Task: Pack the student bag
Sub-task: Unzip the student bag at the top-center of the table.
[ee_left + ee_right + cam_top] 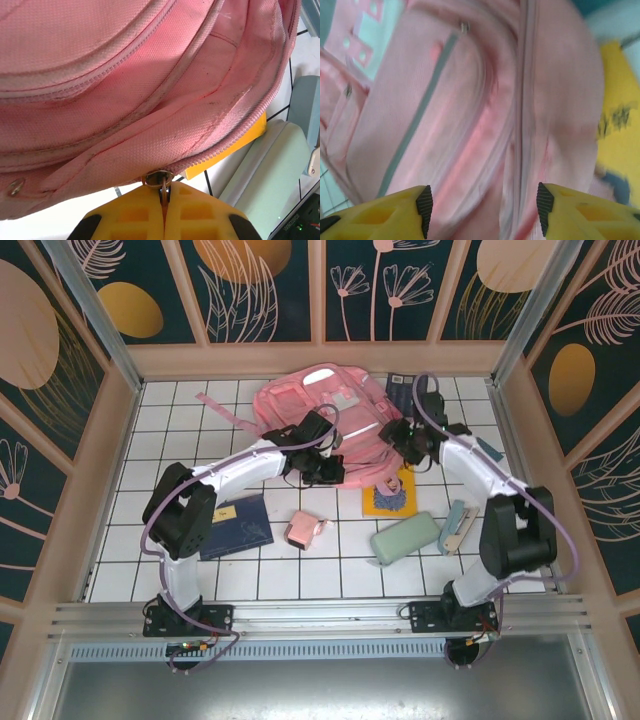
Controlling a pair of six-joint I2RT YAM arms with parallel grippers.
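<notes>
Backpack (pixel 285 405), big, soft and pink, flat on the white tiled table (pixel 180 430) at the far middle, pocketed front up. Long axis slanting from far left to near right, judging past the two arms. Pink strap (pixel 222 410) trailing off the far-left end. Near-right end lapping over a yellow book (pixel 385 502).

From above: left gripper (pixel 322 472) down at the near edge of the backpack, right gripper (pixel 398 437) over its right side, pincer states not readable at that range. Also from above, nearer the arm bases: navy notebook (pixel 238 525) at left, then small pink pouch (pixel 305 530), mint-green pencil case (pixel 405 537) and a pale stapler-like object (pixel 458 528) at right, all apart from the backpack.

Left wrist view, close in: coarse woven pink canvas, stitched seams, curved zipper lines and a round metal eyelet (pixel 15 187). Yellow fingers (pixel 135 215) pressed together, pinching the small metal zipper pull (pixel 164 189) hanging from the slider at the edge of the backpack. Corner of the yellow book peeping from under the fabric, with the smooth mint case just beside it on the right.

Right wrist view, blurred: rounded pocket crossed by a straight grey strip (pixel 420 115), and a pale glossy panel (pixel 375 35) with pink squares at upper left. Yellow fingers with black ribbed pads (pixel 425 205) set wide apart over the pink fabric, gripping nothing. Contact with the cloth impossible to tell.
</notes>
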